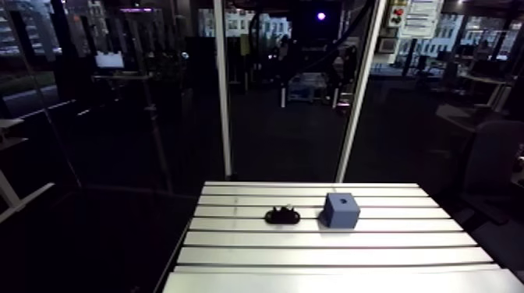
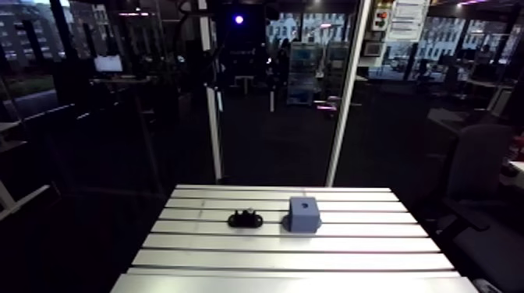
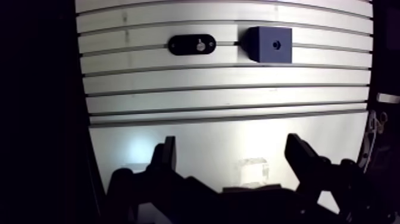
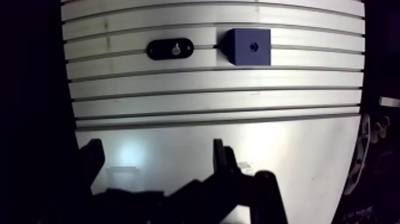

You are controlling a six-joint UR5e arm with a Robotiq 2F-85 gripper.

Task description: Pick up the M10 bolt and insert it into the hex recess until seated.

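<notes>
1 M10 bolt (image 3: 200, 43) sits in a black oval holder (image 3: 178, 45) on the slotted table (image 3: 226, 95), with its pale metal end showing from above. Just beside the holder, not touching it, stands 1 blue block (image 3: 265, 52) with 1 small dark recess (image 3: 277, 44) in its top face. The gripper (image 3: 231, 149) hangs well apart from both, and its 2 fingers (image 3: 166, 152) are spread wide and hold nothing.

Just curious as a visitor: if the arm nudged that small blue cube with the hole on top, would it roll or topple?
Probably neither: the small blue cube sits flat on one face, about as wide as tall, so it would likely slide. The slotted aluminium table looks smooth, though an edge might catch a groove. Its weight cannot be told.
</notes>
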